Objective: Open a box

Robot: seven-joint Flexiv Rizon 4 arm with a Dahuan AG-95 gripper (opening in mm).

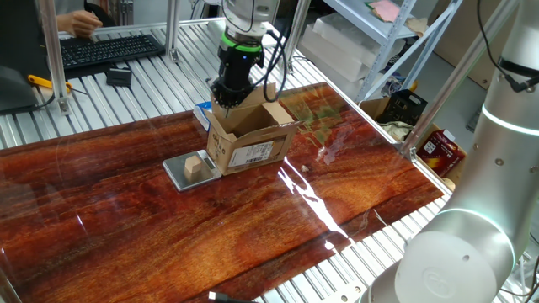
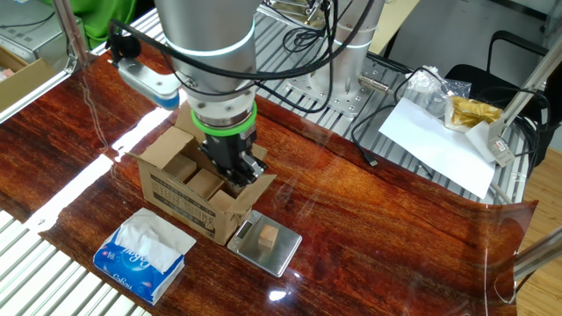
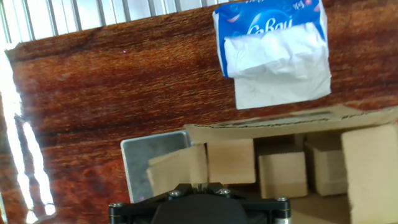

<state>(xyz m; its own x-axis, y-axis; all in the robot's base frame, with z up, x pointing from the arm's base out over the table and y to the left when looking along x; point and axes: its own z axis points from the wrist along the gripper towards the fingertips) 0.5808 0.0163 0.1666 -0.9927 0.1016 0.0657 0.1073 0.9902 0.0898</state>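
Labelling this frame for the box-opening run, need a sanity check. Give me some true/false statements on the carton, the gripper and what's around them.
1. The small brown corrugated cardboard box has its top flaps open. True.
2. The gripper hangs far off to one side of the box. False: it is at the box's open top, pointing down.
3. A small tan wooden cube sits on a flat grey metal plate beside the box. True.
4. The blue-and-white tissue packet lies inside the box. False: it lies on the wooden table next to it.
5. The fingers are spread wide. False: they are shut.
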